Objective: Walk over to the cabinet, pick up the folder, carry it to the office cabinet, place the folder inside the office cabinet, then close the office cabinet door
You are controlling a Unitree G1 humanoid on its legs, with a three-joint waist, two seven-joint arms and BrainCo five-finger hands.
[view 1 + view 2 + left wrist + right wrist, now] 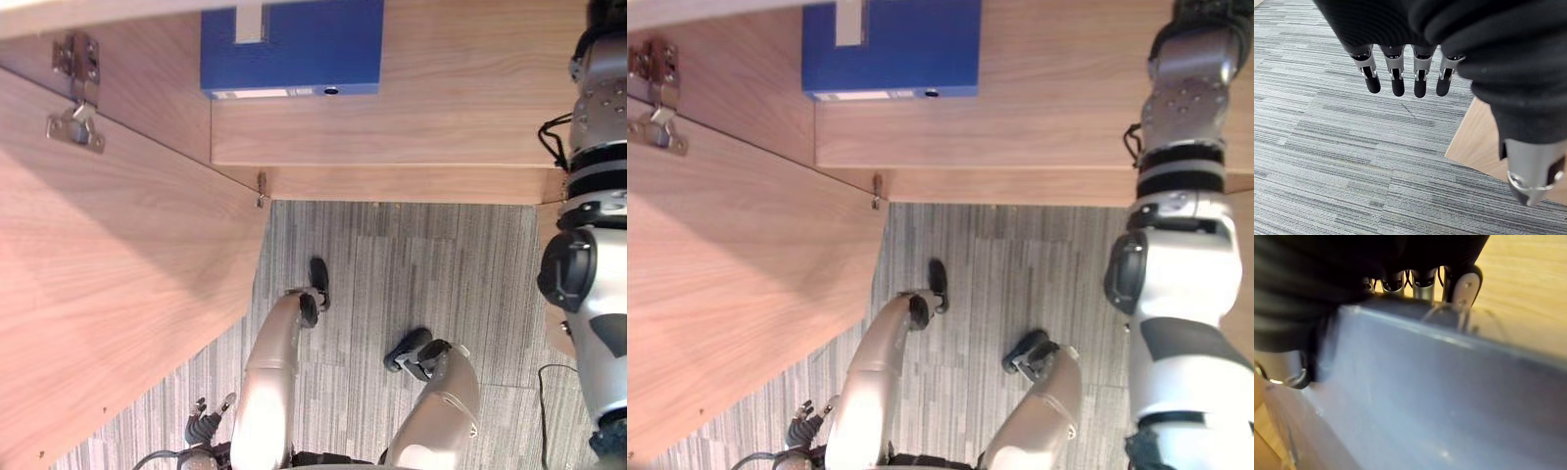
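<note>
A blue box folder (291, 47) stands on the wooden cabinet shelf (441, 108) at the top of the eye views. My right arm reaches up along the right side, past the shelf's front edge. In the right wrist view a blue folder face (1440, 396) lies right against my right hand (1422, 286), whose fingers hook over its far edge while the thumb presses the near side. I cannot tell if this is the same folder as the one on the shelf. My left hand (1396, 78) hangs low at my side over the carpet, fingers straight and holding nothing.
The open cabinet door (108, 294) swings out on my left, with its metal hinge (76, 93) near the top. Grey striped carpet (392, 284) lies below the shelf. A wooden panel corner (1484, 147) sits near my left hand.
</note>
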